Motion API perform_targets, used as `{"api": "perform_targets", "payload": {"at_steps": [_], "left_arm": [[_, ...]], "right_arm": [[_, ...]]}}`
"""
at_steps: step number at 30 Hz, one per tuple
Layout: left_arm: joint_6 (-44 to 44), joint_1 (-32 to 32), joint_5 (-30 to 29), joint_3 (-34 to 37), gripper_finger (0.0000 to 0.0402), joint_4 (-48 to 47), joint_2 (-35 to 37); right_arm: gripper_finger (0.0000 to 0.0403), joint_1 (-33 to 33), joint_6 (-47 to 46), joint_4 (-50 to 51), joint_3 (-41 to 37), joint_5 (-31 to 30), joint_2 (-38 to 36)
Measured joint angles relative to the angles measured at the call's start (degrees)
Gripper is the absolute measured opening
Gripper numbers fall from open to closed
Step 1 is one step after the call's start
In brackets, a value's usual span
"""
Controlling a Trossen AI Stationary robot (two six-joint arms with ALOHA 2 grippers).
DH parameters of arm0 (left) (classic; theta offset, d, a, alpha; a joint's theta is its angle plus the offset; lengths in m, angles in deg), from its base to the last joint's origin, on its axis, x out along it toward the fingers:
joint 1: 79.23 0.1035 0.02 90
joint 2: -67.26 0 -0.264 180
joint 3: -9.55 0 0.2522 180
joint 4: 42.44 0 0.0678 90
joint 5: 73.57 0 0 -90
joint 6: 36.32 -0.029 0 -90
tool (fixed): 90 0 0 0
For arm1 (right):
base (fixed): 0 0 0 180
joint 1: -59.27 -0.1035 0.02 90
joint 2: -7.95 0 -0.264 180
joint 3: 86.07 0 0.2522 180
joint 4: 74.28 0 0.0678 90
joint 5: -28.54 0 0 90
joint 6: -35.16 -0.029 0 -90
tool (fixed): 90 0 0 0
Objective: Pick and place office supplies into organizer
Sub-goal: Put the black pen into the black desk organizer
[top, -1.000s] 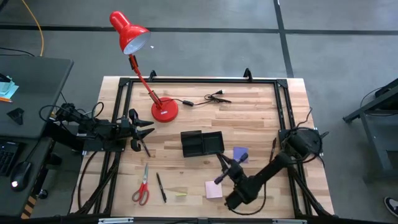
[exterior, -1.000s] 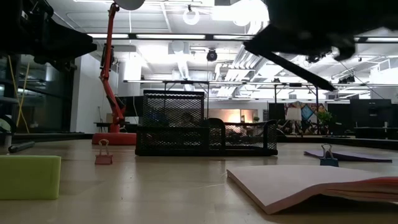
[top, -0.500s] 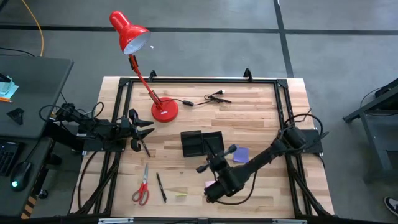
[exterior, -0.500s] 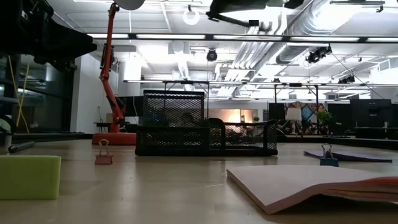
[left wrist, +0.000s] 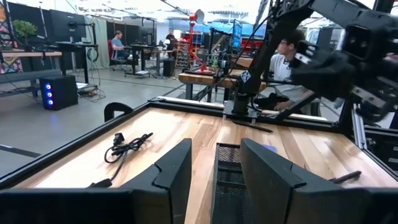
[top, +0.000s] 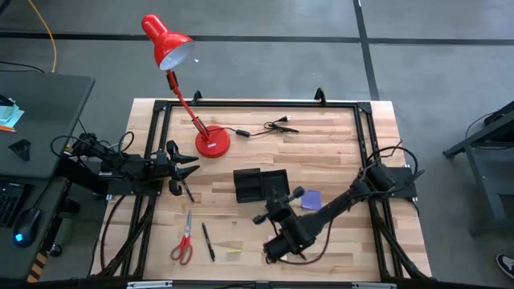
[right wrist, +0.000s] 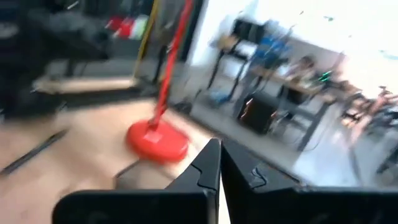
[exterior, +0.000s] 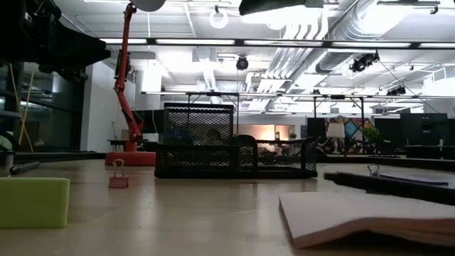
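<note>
Arms: you see two dark, jointed arms, matte black throughout.
Cables: black cables loop beside both bases.
Fingers: the left gripper has flat, angular black fingers.

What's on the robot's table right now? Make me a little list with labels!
organizer: black mesh tray, middle of the table
scissors: red handles, lying near the front left
pen: black, beside the scissors
purple pad: right of the organizer
lamp: red, at the back
left gripper: open, waiting at the left edge
right gripper: shut, in front of the organizer

Parted fingers above organizer
</note>
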Motion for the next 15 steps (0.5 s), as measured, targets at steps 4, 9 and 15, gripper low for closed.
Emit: {"api": "perform_targets", "payload": {"at_steps": [4,9,15], "left_arm": [[0.0,0.0,0.0,0.0,0.0127,0.0,0.0],[0.0,0.0,0.0,0.0,0.0127,0.0,0.0],[0.0,0.0,0.0,0.0,0.0127,0.0,0.0]], "right_arm": [[0.0023,-4.2,2.7,4.2,3.7,12.8,0.0],[0.0085,-10.1,3.0,0.2,7.6,26.1,-0.3],[0.0180,-18.4,-11.4,5.2,7.3,33.5,0.5]]}}
